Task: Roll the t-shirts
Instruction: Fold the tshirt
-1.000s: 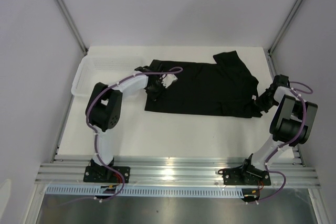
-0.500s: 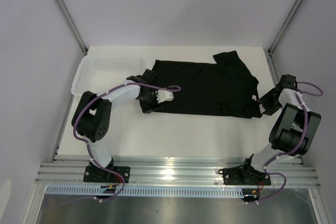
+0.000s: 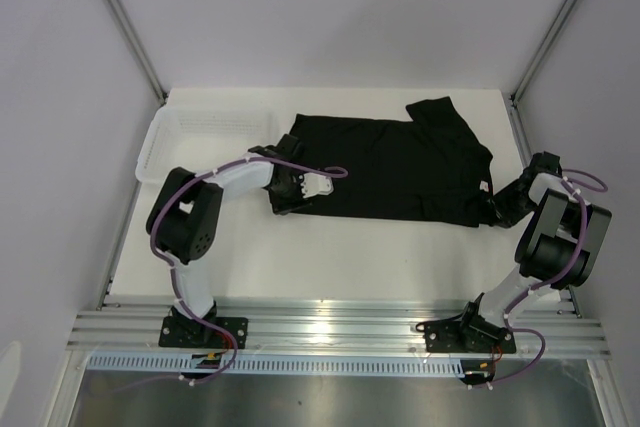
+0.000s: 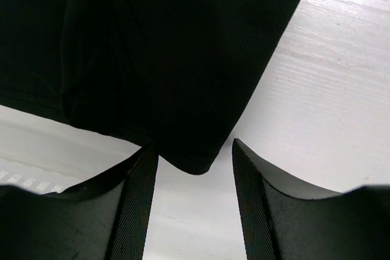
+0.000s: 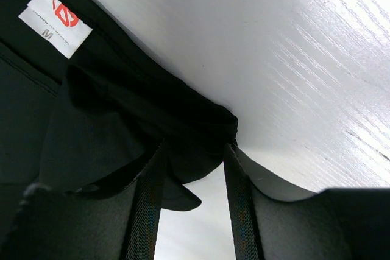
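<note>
Reaching into left gripper (image 4: 192,153): t-shirt (image 4: 164,53) corner

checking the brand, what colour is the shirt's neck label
White label with a red logo and grey M; right wrist view shows it best.

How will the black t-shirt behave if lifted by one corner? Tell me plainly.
Probably floppy: the t-shirt lies flat with soft folds and a bunched edge. Likely light, since the cloth looks thin. Pushed across the table, it would probably wrinkle rather than slide.
</note>
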